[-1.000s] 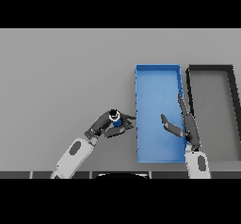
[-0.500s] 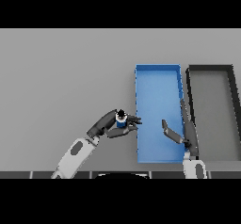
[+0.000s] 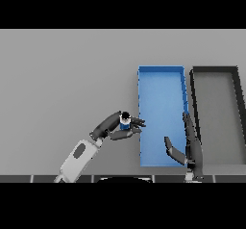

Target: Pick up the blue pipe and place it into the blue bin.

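Surface: a plain grey bench [image 3: 62,74] fills most of the view, with a strip of dark tiled floor visible along the lower edge. Two shallow rectangular bins stand on its right half, side by side and near each other: the blue bin [image 3: 161,69], and to its right a dark grey bin [image 3: 214,69]. Both show bare floors.

Left hand [image 3: 113,127]: the arm enters from the lower edge and angles up and to the right. The fingers [image 3: 137,122] and thumb are curled around the blue pipe [image 3: 125,123], with the fingertips reaching to the blue bin's left wall.

Right hand [image 3: 190,144]: it shows at the lower right, over the near right part of the blue bin. Its fingers are straight and point away from the robot, the thumb spread to the left; it holds nothing.

Blue pipe: a small blue piece with a dark, light-rimmed top end, held upright, just left of the blue bin's left wall and outside the bin.
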`<act>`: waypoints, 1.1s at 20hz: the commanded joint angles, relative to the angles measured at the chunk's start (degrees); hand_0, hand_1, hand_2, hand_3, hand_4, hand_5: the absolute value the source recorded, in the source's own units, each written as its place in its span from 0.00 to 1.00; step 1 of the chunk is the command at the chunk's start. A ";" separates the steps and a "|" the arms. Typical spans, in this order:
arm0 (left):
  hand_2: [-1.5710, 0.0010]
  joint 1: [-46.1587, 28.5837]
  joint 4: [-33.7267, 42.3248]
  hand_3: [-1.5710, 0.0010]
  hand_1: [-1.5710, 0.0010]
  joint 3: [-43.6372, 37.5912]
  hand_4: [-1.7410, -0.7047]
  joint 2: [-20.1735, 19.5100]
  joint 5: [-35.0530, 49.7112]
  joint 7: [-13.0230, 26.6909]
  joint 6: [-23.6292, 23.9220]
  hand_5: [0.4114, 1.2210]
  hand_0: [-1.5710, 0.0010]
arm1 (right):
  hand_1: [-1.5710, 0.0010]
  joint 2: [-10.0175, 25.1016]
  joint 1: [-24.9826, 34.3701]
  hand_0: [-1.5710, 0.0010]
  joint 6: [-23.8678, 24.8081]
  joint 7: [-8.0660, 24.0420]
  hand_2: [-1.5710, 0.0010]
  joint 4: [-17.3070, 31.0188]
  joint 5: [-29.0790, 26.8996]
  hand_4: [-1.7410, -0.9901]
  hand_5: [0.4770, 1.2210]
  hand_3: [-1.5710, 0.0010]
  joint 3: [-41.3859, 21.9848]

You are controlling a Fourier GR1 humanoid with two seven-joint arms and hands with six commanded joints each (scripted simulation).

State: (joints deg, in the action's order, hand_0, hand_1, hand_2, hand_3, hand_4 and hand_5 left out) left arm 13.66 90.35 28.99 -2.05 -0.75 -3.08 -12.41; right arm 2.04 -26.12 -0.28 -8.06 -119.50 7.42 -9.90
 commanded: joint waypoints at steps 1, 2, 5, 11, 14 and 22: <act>0.00 -0.18 0.35 0.00 0.00 -0.23 0.26 -0.14 0.22 -0.31 -0.51 1.00 0.00 | 0.98 1.79 1.40 1.00 -2.72 4.24 0.92 -0.89 -2.34 0.70 0.17 1.00 0.06; 0.00 -0.34 0.14 0.00 0.00 0.05 0.26 0.27 -0.33 -0.10 -0.63 1.00 0.00 | 0.98 3.38 2.96 1.00 -4.98 8.32 0.92 -1.53 -4.48 0.69 0.17 1.00 0.34; 0.00 -0.72 0.55 0.00 0.00 0.25 0.26 1.16 -1.41 0.56 -0.74 1.00 0.00 | 0.99 6.10 10.99 1.00 -9.62 17.37 0.93 -2.77 -8.22 0.66 0.12 1.00 -0.78; 0.00 -0.57 0.70 0.00 0.00 -0.58 0.26 1.87 -3.00 1.36 -1.37 1.00 0.00 | 1.00 8.58 26.00 1.00 -13.66 28.51 0.97 -2.88 -8.09 0.59 0.11 1.00 -5.38; 0.00 -0.06 0.21 0.00 0.00 -1.76 0.26 1.91 -2.57 0.87 -2.57 1.00 0.00 | 1.00 7.71 30.33 1.00 -15.72 30.79 0.97 -1.90 -8.99 0.59 0.11 1.00 -8.57; 0.00 -0.83 -0.18 0.00 0.00 -3.52 0.26 3.12 -1.89 1.43 -5.52 1.00 0.00 | 0.99 5.14 45.29 0.99 -17.19 37.26 0.95 1.40 -10.49 0.71 0.08 1.00 -11.81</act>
State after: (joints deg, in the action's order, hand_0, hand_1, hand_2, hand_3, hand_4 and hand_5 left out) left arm 12.84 90.17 25.47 1.06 -2.69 -1.70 -18.01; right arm 7.15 19.22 -17.47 29.27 -118.09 -3.06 -21.72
